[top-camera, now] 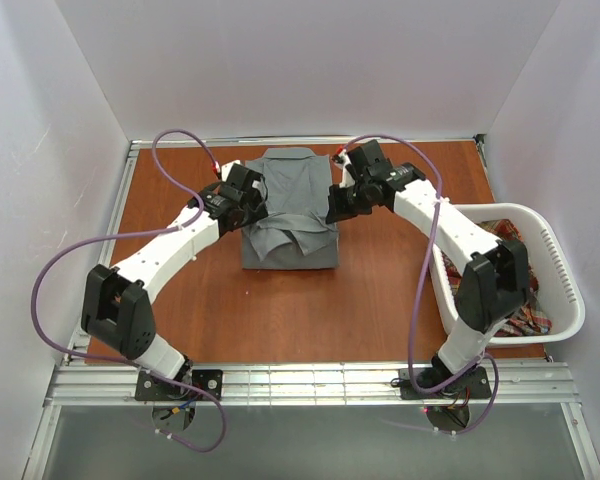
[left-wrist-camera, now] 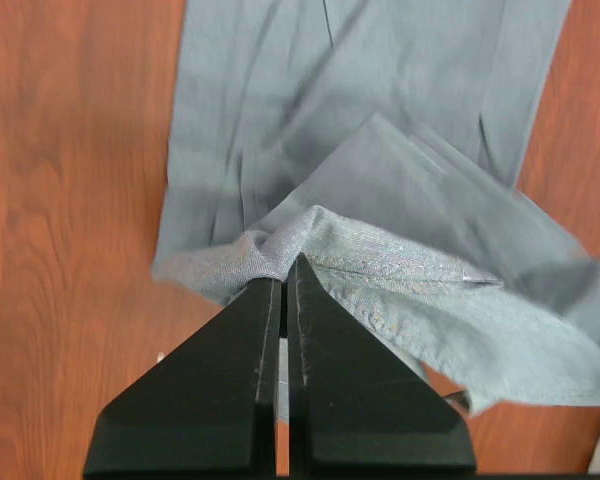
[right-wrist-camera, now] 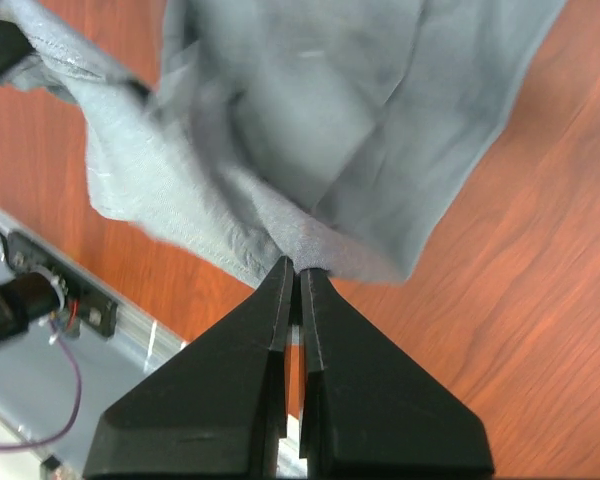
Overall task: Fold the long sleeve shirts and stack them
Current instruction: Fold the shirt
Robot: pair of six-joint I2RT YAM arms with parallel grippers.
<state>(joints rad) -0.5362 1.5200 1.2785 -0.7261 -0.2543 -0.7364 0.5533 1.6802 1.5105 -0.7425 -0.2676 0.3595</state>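
Plain mid-grey cloth shirt (top-camera: 290,225) pinched from both sides.
It lies centred on the red-brown wooden bench (top-camera: 380,300); left pincer (left-wrist-camera: 285,275) and right pincer (right-wrist-camera: 298,272) each clamp a raised fold. A plaid cloth shirt (top-camera: 498,232) sits in the white slotted plastic basket (top-camera: 570,285).

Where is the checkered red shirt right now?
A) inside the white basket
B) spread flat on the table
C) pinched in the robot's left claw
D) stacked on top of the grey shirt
A: the plaid shirt is bunched up inside the white basket, while the left gripper and the right gripper both pinch the grey shirt.
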